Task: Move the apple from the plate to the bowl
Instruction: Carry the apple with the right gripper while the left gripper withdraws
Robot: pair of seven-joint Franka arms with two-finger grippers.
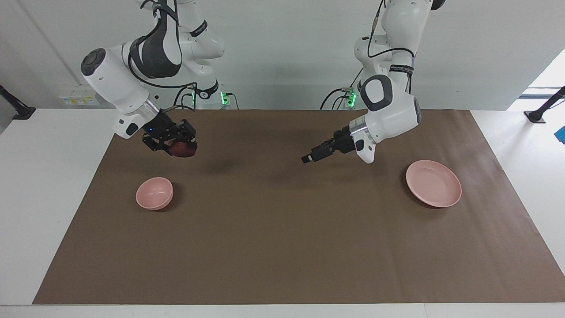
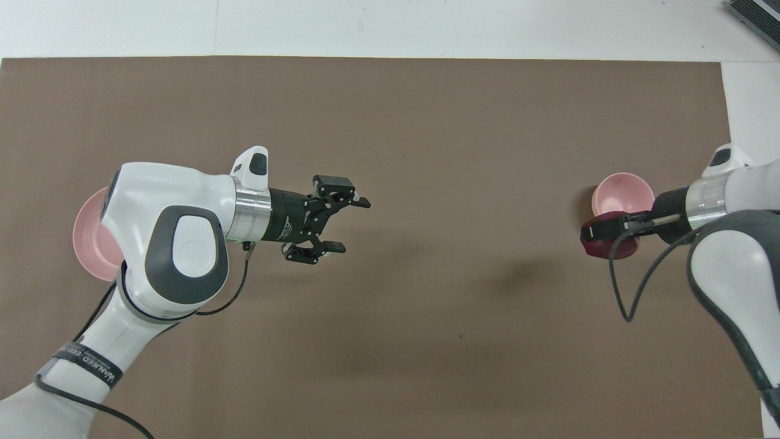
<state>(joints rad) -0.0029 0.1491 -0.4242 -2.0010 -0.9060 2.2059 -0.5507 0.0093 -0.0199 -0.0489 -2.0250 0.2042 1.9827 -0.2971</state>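
Right gripper [image 1: 178, 148], up in the air, pinching the small round dark red apple [image 1: 184, 150] over the brown table mat [image 1: 282, 247], near but not yet above the small deep pale pink bowl [image 1: 154, 193]. Step in hand, by judgement: carrying to the bowl. The next move calls for centring over the bowl's narrow mouth, lowering, then releasing. Left gripper [image 1: 310, 158], fingers spread and empty, hangs over the mat between the mat's middle and the wide shallow pale pink plate [image 1: 434, 183], now bare.

White table [image 1: 57, 185] under a brown mat [image 1: 282, 238] – mat covers most of it. On the mat: pink bowl [image 1: 154, 193] toward right arm's end, pink plate [image 1: 433, 183] toward left arm's end – well apart.
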